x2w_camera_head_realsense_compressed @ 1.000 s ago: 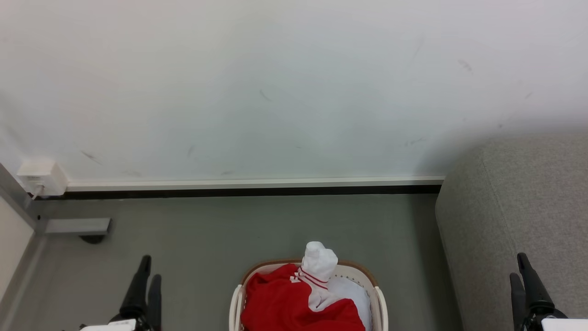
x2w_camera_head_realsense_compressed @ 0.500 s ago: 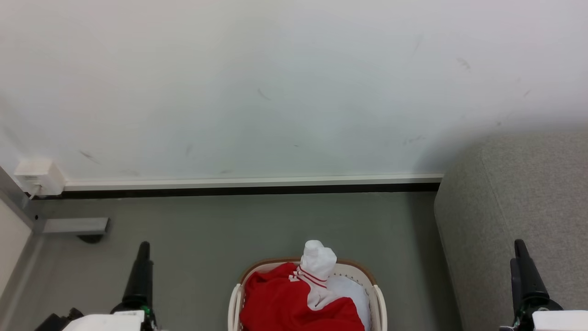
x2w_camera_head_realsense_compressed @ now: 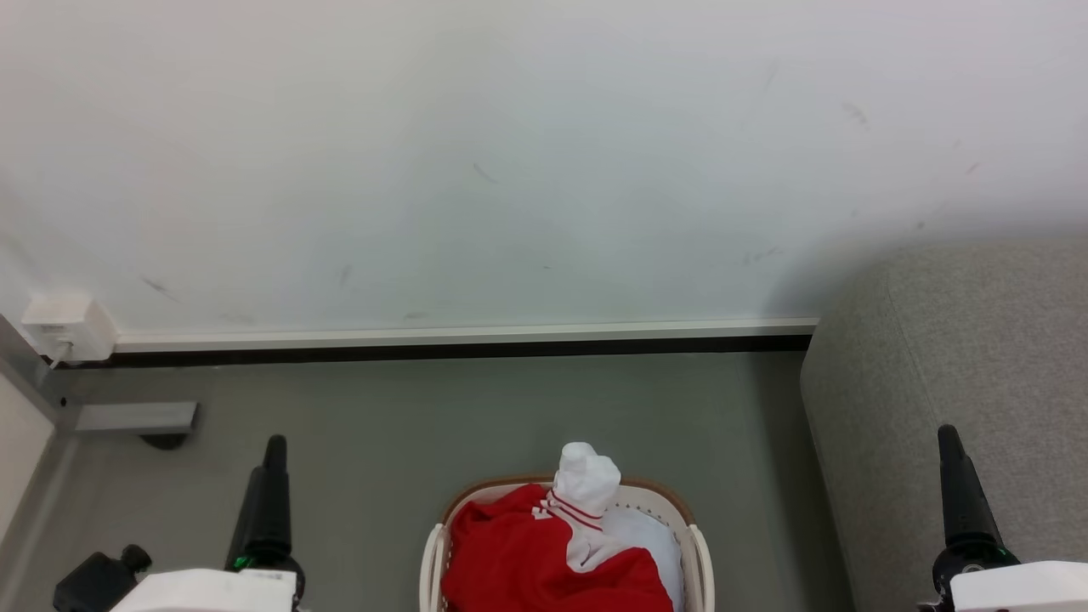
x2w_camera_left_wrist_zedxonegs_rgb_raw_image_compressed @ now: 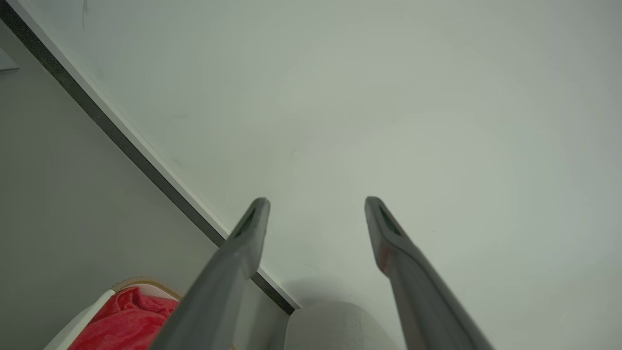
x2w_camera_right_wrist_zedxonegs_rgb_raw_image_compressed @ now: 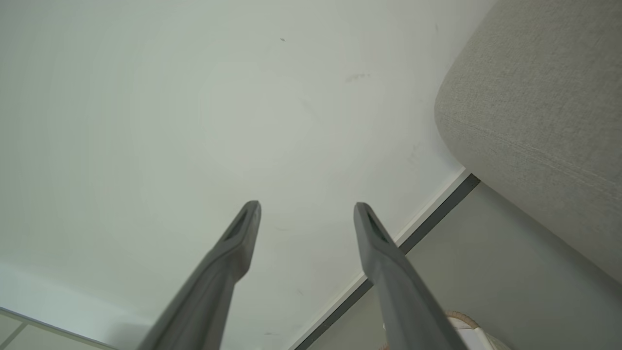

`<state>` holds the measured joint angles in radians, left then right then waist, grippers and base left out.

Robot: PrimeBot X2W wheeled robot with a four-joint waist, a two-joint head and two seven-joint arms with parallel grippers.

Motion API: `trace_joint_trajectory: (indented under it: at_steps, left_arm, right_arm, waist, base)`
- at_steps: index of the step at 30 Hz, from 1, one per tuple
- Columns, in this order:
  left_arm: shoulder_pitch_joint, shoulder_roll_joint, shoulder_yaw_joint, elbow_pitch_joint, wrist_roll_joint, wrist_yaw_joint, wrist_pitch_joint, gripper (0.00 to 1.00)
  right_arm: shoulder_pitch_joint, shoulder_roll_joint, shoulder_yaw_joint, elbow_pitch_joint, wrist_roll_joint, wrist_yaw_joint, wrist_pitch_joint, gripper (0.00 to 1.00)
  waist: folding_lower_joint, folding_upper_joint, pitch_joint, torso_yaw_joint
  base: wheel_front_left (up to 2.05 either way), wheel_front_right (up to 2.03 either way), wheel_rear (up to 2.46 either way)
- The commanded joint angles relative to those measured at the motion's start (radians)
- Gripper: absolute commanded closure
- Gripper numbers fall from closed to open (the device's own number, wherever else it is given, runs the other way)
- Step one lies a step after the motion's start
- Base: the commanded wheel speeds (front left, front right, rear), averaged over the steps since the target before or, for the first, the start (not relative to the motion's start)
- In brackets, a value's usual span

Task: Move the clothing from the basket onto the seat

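Note:
The basket, cream-white with a brown rim, stands on the grey floor at the bottom middle of the head view. The clothing fills it: a bright red garment and a white cuff with thin red stripes sticking up. To the right stands the seat, a light grey sofa. My left gripper is left of the basket and my right gripper is in front of the seat. Both are open and hold nothing, as the left gripper and right gripper show in the wrist views.
A white wall with a dark baseboard closes the space behind the basket. A white wall box and a grey metal foot sit at the far left. A pale pad lies in the basket's right side.
Both grippers have turned edge-on to the head camera and reach a little higher in the picture. The whole picture has shifted slightly; basket and clothing lie as before.

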<state>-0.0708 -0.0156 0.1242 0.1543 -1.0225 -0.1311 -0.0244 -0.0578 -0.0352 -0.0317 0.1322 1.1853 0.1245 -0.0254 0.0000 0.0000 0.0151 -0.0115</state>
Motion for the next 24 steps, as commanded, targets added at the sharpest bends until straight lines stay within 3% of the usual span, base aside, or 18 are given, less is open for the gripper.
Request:
trace_joint_trajectory:
  at_steps: [1, 9, 11, 24]
  left_arm:
    - [-0.002, 0.01, 0.005, -0.017, 0.075, 0.0, -0.014, 0.0]
    - [0.0, 0.016, -0.028, 0.0, 0.295, 0.022, -0.041, 0.0]
    - [0.001, 0.019, -0.047, 0.005, 0.362, 0.045, -0.051, 0.0]
    - [0.004, 0.06, -0.119, 0.001, 0.521, 0.121, -0.092, 0.0]
  right_arm:
    - [-0.001, -0.02, 0.013, -0.015, -0.069, 0.004, -0.013, 0.0]
    - [0.007, -0.036, 0.039, 0.008, -0.235, 0.005, -0.04, 0.0]
    - [0.004, -0.052, 0.069, 0.031, -0.319, 0.005, -0.051, 0.0]
    - [0.002, -0.046, 0.08, 0.015, -0.525, 0.006, -0.091, 0.0]
  waist:
    - [0.0, 0.0, -0.001, -0.001]
    - [0.0, 0.0, -0.002, -0.003]
    - [0.0, 0.0, -0.002, -0.004]
    - [0.0, 0.0, 0.0, -0.006]
  base:
    - [0.0, 0.0, 0.0]
    - [0.0, 0.0, 0.0]
    - [0.0, 0.0, 0.0]
    - [0.0, 0.0, 0.0]
